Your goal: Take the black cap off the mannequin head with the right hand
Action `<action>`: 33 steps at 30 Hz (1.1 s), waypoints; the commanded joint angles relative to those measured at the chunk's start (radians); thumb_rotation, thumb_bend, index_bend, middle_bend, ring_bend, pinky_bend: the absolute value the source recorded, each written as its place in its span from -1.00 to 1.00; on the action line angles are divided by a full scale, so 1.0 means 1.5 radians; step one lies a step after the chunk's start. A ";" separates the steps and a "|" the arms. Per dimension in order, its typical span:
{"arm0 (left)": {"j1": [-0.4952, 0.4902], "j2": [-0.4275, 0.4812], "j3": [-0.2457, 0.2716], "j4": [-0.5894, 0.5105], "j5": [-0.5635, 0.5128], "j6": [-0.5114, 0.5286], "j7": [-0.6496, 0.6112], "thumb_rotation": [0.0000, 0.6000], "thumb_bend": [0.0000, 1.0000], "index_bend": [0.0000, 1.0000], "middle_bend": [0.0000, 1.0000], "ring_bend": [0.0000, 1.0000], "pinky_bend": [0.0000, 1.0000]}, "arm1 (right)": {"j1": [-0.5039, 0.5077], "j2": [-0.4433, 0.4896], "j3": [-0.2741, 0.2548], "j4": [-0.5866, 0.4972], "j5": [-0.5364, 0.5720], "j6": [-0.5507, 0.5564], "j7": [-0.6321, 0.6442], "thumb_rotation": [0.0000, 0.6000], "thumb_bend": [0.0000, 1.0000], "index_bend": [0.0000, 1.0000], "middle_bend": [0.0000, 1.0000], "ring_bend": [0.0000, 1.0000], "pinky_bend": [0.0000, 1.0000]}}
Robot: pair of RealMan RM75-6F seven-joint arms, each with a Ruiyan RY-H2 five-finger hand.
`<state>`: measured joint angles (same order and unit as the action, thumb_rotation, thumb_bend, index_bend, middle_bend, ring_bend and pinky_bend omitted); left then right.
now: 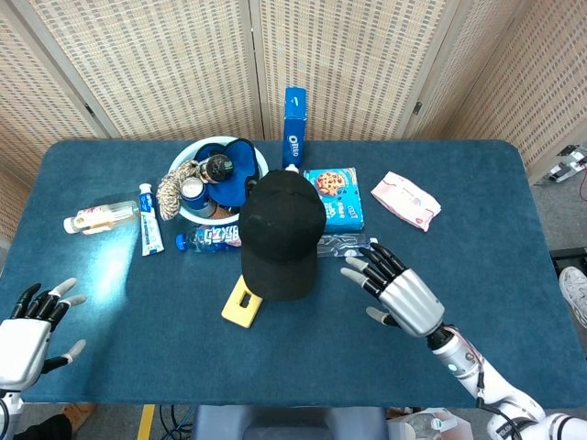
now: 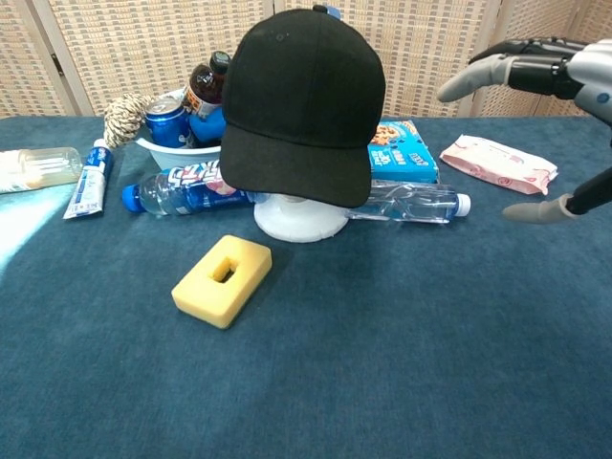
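Note:
The black cap [image 1: 280, 234] [image 2: 301, 105] sits on the mannequin head, of which only the white base [image 2: 299, 219] shows, at the middle of the blue table [image 1: 440, 174]. My right hand [image 1: 400, 291] [image 2: 545, 96] hovers open to the right of the cap, fingers spread toward it, not touching. My left hand [image 1: 27, 325] hovers open near the table's front left corner, far from the cap; the chest view does not show it.
A yellow sponge [image 1: 242, 302] [image 2: 223, 279] lies in front of the cap. Behind and beside it are a water bottle [image 2: 406, 202], a blue drink bottle [image 1: 207, 239], a cookie box [image 1: 335, 197], an Oreo box [image 1: 293, 128], a bowl [image 1: 188, 158] of items, toothpaste [image 1: 149, 218], and a pink packet [image 1: 405, 200].

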<state>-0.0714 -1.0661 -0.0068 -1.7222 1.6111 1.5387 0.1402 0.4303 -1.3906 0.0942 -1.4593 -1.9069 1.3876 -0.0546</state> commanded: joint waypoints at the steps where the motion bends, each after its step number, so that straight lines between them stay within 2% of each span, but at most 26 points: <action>1: -0.001 0.001 0.000 -0.001 0.000 -0.002 0.001 1.00 -0.66 -0.41 -0.71 -0.64 -0.88 | 0.016 -0.031 0.002 0.030 -0.007 0.008 -0.009 1.00 -1.00 -0.63 -0.69 -0.87 -0.81; 8: -0.003 0.004 0.000 -0.005 -0.003 -0.007 0.000 1.00 -0.66 -0.41 -0.71 -0.64 -0.88 | 0.043 -0.084 0.005 0.074 -0.015 0.018 -0.022 1.00 -1.00 -0.66 -0.71 -0.88 -0.83; 33: -0.010 0.006 -0.003 0.003 -0.016 -0.021 -0.017 1.00 -0.66 -0.41 -0.71 -0.64 -0.88 | 0.159 -0.213 0.008 0.219 -0.017 -0.003 -0.038 1.00 -1.00 -0.66 -0.71 -0.88 -0.84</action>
<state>-0.0865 -1.0567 -0.0107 -1.7174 1.5872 1.5069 0.1154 0.6607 -1.7006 0.1062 -1.1405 -1.9334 1.3838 -0.1138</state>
